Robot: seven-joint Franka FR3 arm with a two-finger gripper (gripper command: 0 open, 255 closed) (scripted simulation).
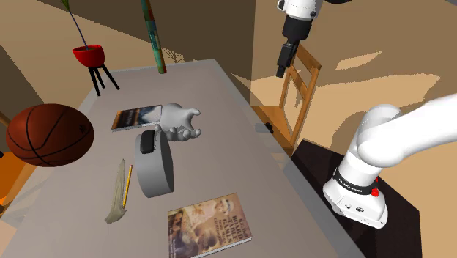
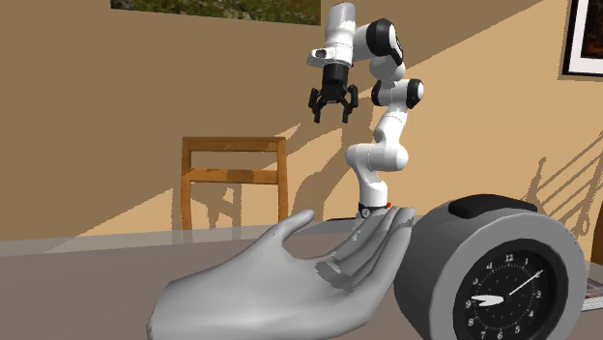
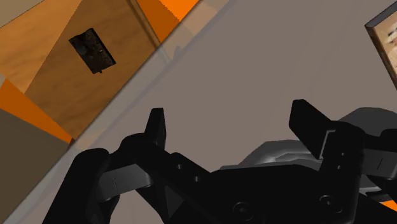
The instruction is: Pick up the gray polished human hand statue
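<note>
Hovering high with claw (image 2: 333, 105) spread apart and empty, well clear of the grey hand statue (image 1: 180, 122) beside the clock (image 1: 154, 166); approach stage, descent over it needed next.

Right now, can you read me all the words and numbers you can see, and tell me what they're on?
The clock's numerals can be read.
Clock: white numerals ring the dark dial, 12, 1, 6 and 9 among them.
Farther book: cover print is blurred.
Nearer book: cover lettering is blurred.
Arm's base: white lettering, too small to read.
</note>
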